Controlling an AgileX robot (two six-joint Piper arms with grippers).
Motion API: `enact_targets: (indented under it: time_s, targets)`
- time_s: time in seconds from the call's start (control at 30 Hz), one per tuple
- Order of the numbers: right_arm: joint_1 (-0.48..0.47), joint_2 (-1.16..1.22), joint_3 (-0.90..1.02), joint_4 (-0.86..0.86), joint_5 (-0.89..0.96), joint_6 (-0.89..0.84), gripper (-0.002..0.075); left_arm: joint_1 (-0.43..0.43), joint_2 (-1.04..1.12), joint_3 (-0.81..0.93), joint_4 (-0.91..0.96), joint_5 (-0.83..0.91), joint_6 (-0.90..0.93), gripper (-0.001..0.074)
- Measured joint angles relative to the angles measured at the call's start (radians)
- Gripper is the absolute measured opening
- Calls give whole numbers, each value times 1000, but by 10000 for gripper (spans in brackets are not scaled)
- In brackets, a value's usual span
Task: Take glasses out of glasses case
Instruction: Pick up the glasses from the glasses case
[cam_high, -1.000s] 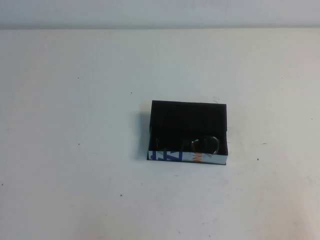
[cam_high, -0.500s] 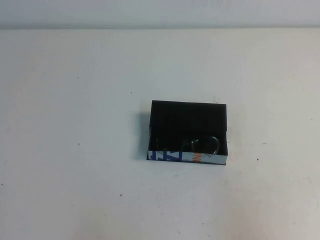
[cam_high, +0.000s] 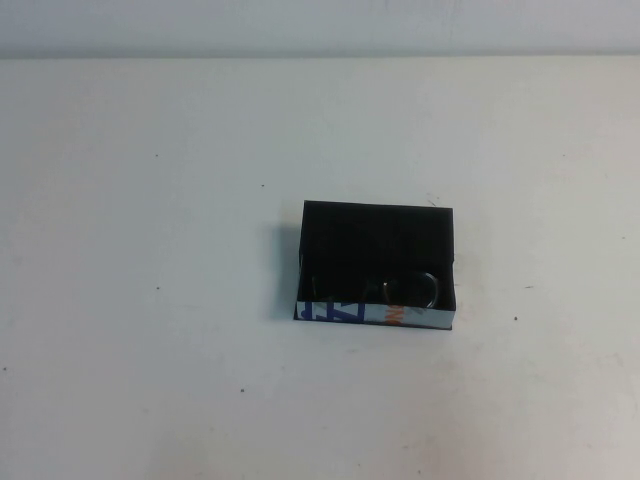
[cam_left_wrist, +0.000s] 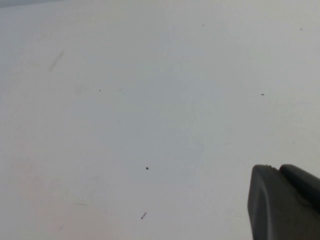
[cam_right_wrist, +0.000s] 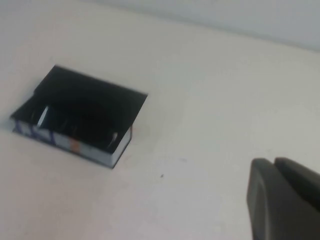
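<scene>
The glasses case (cam_high: 345, 313), a low black open box with a white strip printed in blue and orange on its near side, lies right of the table's middle. The dark-framed glasses (cam_high: 408, 288) lie inside it, against the near wall. The case (cam_right_wrist: 95, 97) and a lens of the glasses (cam_right_wrist: 46, 116) also show in the right wrist view, far from my right gripper (cam_right_wrist: 274, 161), which is shut and empty. My left gripper (cam_left_wrist: 277, 169) is shut and empty over bare table. Neither arm shows in the high view.
The white table (cam_high: 150, 300) carries a few small dark specks. A pale wall runs along its far edge (cam_high: 320, 55).
</scene>
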Motion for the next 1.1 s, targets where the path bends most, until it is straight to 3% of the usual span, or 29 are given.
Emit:
enact_targets:
  time_s: [0.2,0.43,0.73,0.83,1.03,1.1]
  targets:
    - [96,369,-192,40,197,-162,-18,0,0,0,0,0,0,-4]
    - [271,729,-381,-59,414,-225,-18,0,0,0,0,0,0,-4]
    - [457,1008,-560,-228,427,-376,-6,0,0,0,0,0,0,-4]
    - [473,1101,-621,-220,407,-461,55,0,0,0,0,0,0,-4]
    - [481,1302,-747,-147,405,-634,298,0,0,0,0,0,0,-4]
    - [492,1369,-801,-146,406,-691,339,0,0,0,0,0,0,-4]
